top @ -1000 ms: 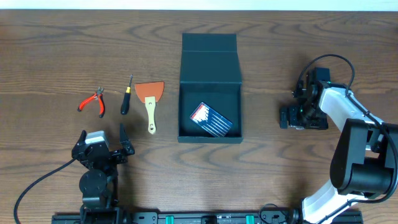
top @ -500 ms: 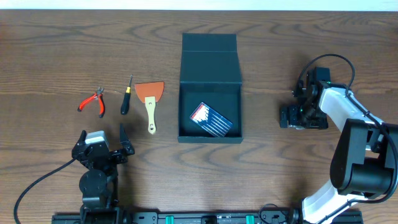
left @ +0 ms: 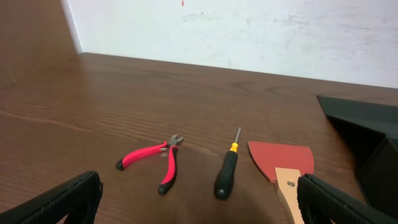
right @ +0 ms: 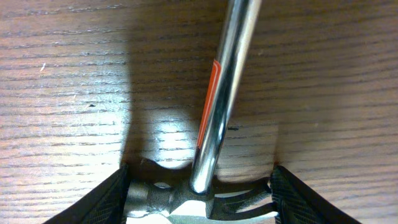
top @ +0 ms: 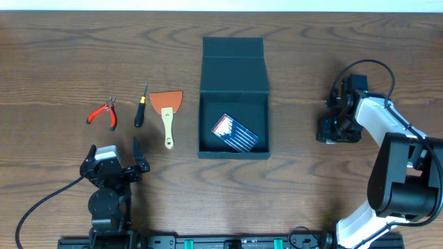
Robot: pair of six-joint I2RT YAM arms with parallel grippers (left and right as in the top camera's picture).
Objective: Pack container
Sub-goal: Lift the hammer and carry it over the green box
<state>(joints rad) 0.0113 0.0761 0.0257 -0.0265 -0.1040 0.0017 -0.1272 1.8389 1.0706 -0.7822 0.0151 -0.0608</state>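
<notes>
The dark teal container (top: 236,105) stands open at the table's middle, its lid flap laid back. A flat blue pack (top: 235,133) lies inside it. The container's edge also shows in the left wrist view (left: 364,121). My right gripper (top: 338,131) is down on the table to the right of the container. In the right wrist view its fingers (right: 200,200) press both ends of the head of a chrome-shafted hammer (right: 219,93) that lies on the wood. My left gripper (top: 114,146) is open and empty near the front left edge.
Red-handled pliers (top: 104,113), a black screwdriver (top: 140,111) and a scraper with an orange blade and wooden handle (top: 167,111) lie in a row left of the container. They also show in the left wrist view: pliers (left: 154,160), screwdriver (left: 226,172), scraper (left: 281,157).
My right gripper's fingers have drawn closer together around the hammer head. The left arm and the other tools have not moved.
</notes>
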